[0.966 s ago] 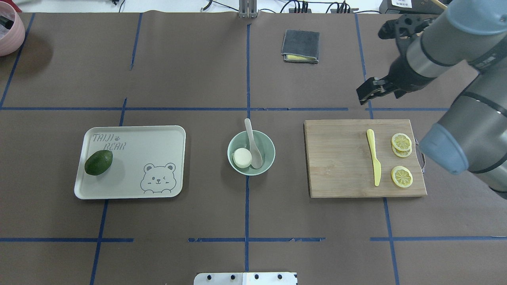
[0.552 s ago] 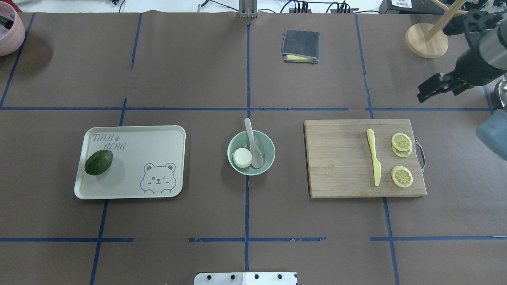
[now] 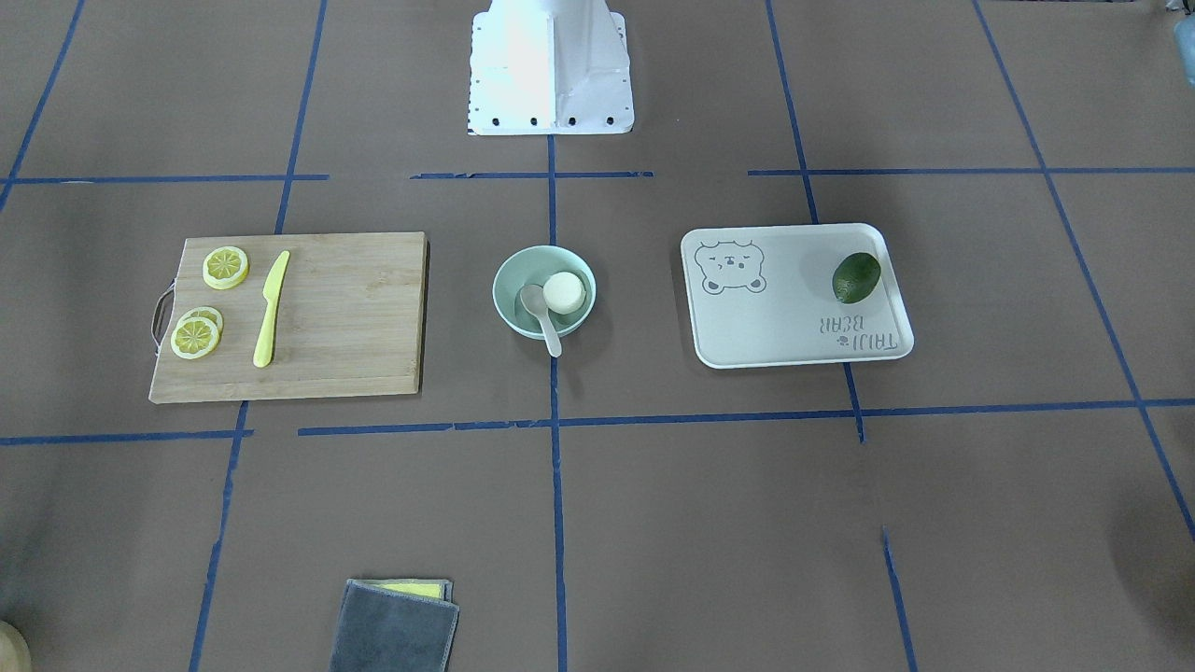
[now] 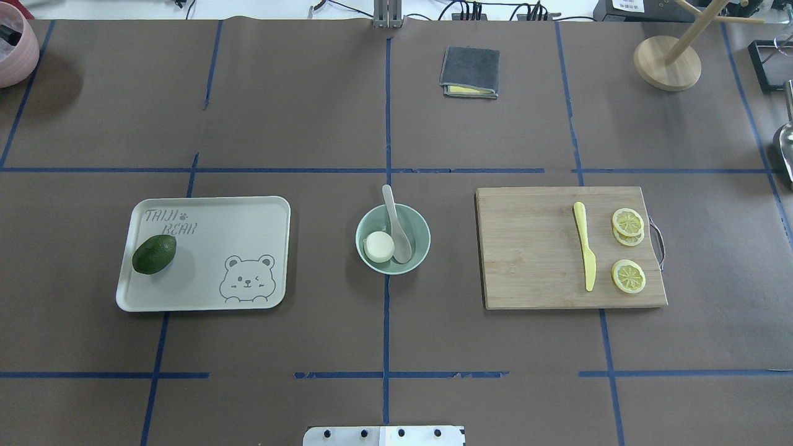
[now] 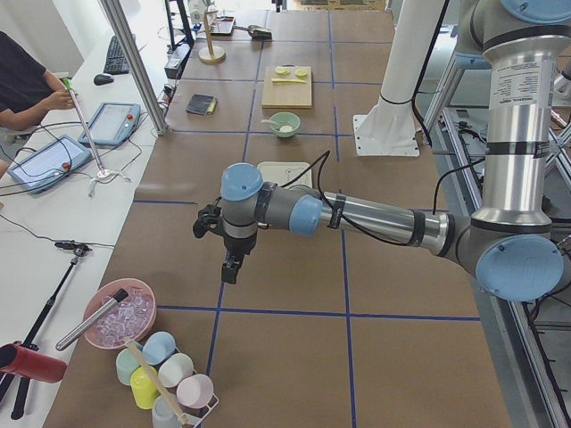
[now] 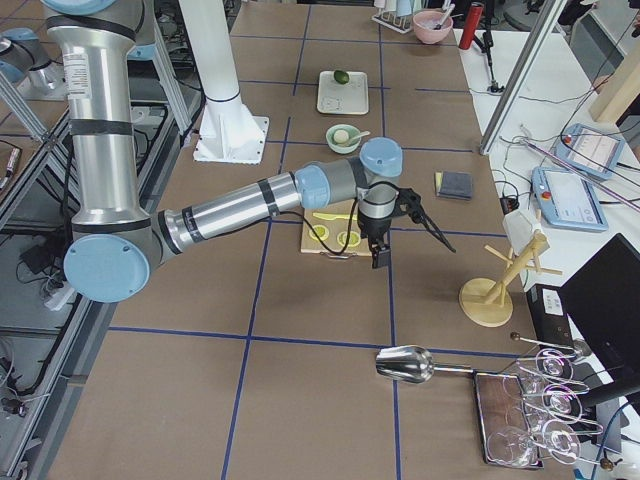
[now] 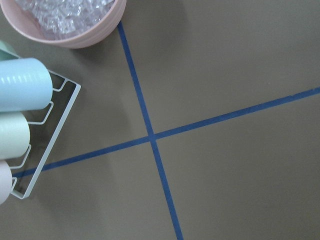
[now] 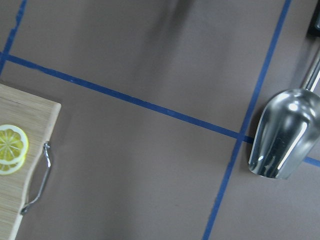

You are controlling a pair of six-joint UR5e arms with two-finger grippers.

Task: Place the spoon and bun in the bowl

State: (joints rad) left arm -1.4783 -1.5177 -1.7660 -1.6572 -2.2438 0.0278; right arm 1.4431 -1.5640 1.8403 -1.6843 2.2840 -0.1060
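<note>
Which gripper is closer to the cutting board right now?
The right. The right gripper hangs just past the handle end of the cutting board; the left gripper is far off past the tray, toward the table's opposite end.

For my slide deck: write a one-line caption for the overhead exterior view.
Bun and spoon rest in the mint bowl, midway between the bear tray and the cutting board.

Even, fairly bright overhead light leaves only soft, faint shadows, as around the bowl (image 4: 421, 243). The white robot base (image 3: 549, 56) at top centre is blown out, and the metal scoop (image 8: 282, 135) at right carries sharp glints.
</note>
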